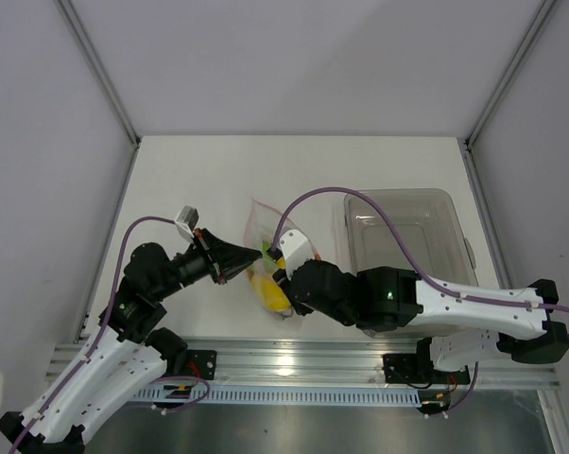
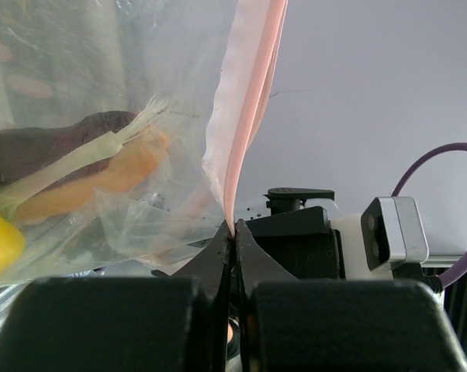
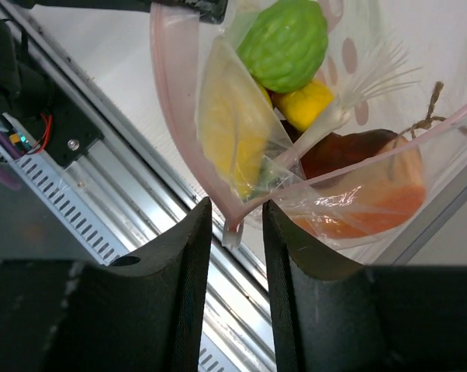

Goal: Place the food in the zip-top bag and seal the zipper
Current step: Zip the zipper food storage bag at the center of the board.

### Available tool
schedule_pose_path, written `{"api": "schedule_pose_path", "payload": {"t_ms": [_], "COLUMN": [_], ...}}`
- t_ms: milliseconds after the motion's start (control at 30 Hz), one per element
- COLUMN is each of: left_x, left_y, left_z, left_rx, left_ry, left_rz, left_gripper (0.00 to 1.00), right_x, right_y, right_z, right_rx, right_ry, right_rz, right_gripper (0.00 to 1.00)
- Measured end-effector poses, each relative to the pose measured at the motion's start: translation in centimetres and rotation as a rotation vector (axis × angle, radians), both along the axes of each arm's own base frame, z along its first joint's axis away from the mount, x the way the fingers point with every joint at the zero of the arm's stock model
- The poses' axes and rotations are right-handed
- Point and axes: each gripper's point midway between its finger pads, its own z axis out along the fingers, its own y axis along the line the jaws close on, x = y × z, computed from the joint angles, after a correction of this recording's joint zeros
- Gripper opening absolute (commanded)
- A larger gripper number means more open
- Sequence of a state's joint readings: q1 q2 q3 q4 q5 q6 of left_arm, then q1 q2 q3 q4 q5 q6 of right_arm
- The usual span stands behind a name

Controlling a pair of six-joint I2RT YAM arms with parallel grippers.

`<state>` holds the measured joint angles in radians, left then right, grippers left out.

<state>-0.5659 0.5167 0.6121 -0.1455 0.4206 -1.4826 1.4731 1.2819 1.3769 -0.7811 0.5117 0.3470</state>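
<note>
The clear zip-top bag (image 1: 262,248) hangs between my two grippers, lifted off the table. Inside it are the foods: a green bumpy fruit (image 3: 284,43), yellow lemon-like fruits (image 3: 226,132), an orange chunk (image 3: 358,205), a reddish-brown piece (image 3: 346,151) and a pale green stalk (image 2: 70,167). My left gripper (image 2: 233,226) is shut on the pink zipper (image 2: 249,116) partway along one side of the mouth. My right gripper (image 3: 237,213) is open, its fingers either side of the bag's bottom corner of the pink strip (image 3: 188,155), not touching it.
A rigid clear rectangular bin (image 1: 407,236) stands on the white table (image 1: 190,180) to the right of the bag. A metal rail (image 1: 294,364) runs along the near edge. Grey walls enclose the table on three sides.
</note>
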Motion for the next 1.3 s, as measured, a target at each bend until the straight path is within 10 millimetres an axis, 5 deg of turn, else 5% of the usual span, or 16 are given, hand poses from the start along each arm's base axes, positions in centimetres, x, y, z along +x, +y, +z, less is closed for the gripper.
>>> {"api": "schedule_pose_path", "payload": {"t_ms": [400,500,633,833,900,1067,1300], "left_x": [-0.1,-0.1,-0.1,0.0,0.0,0.5,1.3], "left_y": [0.0,0.0,0.0,0.3,0.5,1.4,4.3], "left_z": [0.1,0.1,0.1,-0.1,-0.1,-0.5,2.7], "left_rx": [0.006,0.007,0.007,0.019,0.031,0.109,0.272], "left_ry": [-0.004,-0.004,-0.004,-0.011,-0.021,-0.069,-0.254], "left_rz": [-0.002,-0.002,-0.002,0.014,0.026,0.082,0.223], "left_gripper": [0.01,0.01,0.01,0.01,0.11,0.56,0.91], "right_x": [1.6,1.7,1.7,1.7,1.6,0.5,-1.8], "right_y": [0.0,-0.2,-0.2,-0.1,0.0,-0.1,-0.3], "right_z": [-2.3,-2.5,-2.9,-2.8,-2.7,-1.5,4.8], "right_rx": [-0.076,-0.082,-0.091,-0.09,-0.093,-0.089,-0.045], "right_ry": [-0.069,-0.081,-0.085,-0.096,-0.104,-0.117,-0.143], "right_rz": [-0.082,-0.092,-0.091,-0.084,-0.072,-0.013,0.101], "right_gripper": [0.36,0.3,0.03,0.0,0.0,0.0,0.0]}}
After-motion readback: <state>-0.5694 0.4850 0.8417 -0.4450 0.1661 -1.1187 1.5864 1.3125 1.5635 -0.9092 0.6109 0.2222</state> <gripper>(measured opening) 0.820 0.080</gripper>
